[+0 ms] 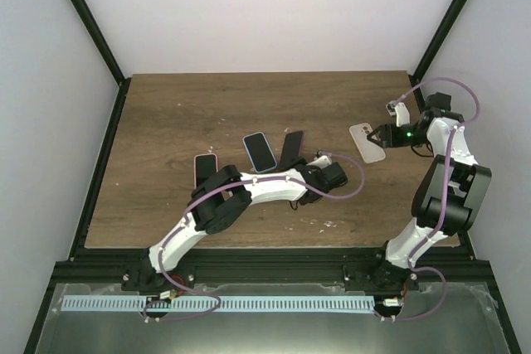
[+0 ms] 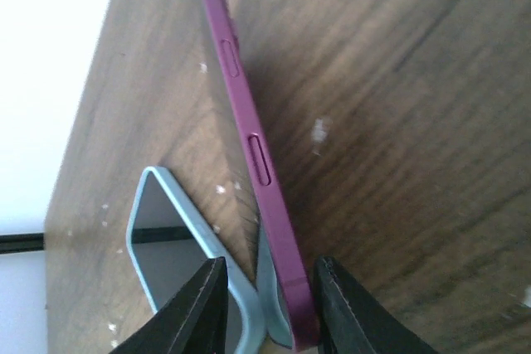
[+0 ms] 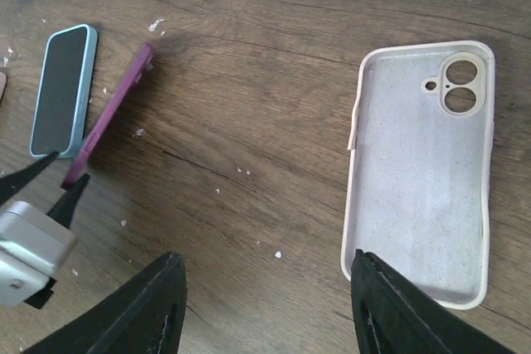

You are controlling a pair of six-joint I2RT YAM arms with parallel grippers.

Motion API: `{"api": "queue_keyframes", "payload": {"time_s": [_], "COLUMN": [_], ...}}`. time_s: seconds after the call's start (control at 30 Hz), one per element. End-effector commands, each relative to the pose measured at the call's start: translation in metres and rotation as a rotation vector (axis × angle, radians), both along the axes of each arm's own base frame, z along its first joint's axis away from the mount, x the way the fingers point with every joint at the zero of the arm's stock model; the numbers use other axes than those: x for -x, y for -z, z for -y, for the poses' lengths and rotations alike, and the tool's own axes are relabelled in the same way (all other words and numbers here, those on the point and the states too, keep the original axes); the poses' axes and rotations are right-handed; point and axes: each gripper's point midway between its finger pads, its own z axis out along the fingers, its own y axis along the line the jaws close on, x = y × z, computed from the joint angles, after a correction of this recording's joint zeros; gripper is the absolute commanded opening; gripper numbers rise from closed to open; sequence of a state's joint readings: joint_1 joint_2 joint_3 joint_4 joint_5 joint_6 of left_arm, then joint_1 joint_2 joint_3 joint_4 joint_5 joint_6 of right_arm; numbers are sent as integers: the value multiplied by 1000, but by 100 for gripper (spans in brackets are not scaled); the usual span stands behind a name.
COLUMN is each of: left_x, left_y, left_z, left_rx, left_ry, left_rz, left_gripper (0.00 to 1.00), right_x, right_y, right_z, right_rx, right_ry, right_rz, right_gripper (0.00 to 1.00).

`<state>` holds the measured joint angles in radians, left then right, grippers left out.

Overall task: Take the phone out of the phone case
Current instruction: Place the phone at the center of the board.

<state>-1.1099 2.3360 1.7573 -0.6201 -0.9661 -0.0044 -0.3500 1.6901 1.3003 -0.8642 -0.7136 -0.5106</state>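
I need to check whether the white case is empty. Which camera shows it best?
Right wrist: the white case lies open side up, empty, with its camera cutout clear. Top external shows it small and distant; left wrist misses it.

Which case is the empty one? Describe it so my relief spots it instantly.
On the right of the wooden table, by the open right pincer, lies a white silicone phone case, inside facing up. Unlike the blue-cased phone and the plum case on edge to its left, it holds nothing.
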Motion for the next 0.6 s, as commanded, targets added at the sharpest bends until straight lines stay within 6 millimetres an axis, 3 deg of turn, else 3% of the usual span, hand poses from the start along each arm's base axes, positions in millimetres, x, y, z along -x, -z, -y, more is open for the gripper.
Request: {"api": "queue_keyframes", "payload": {"time_s": [0.0,0.17,0.27,0.4,0.47,0.57], "left_x": [11,15,19,18,7,-21], "left_y": [19,22,14,-9,-22,-22], "left_z": [4,13,16,13,-1,-41], "left_rx": [27,101,188,421,510,577], "left_ry": [-1,6,9,10,-43,-211], "left_rz": [-95,-140,-171,-248,-265,-271], "left_gripper": [30,37,66,78,79,78], "right_x": [-6,-6,-3,5,10,18], "right_y": [-8,-11,-16,-28,-37,-45], "right_z": [-5,-7,-7,-15,-24,-41], "right_rx": [-45,-62,-52,-82,-116,-149], "right_ry": [-4,-5,10,15,3,-9], "right_rz": [30,31,52,89,107,136], "right_gripper": [56,56,61,64,64,64]}}
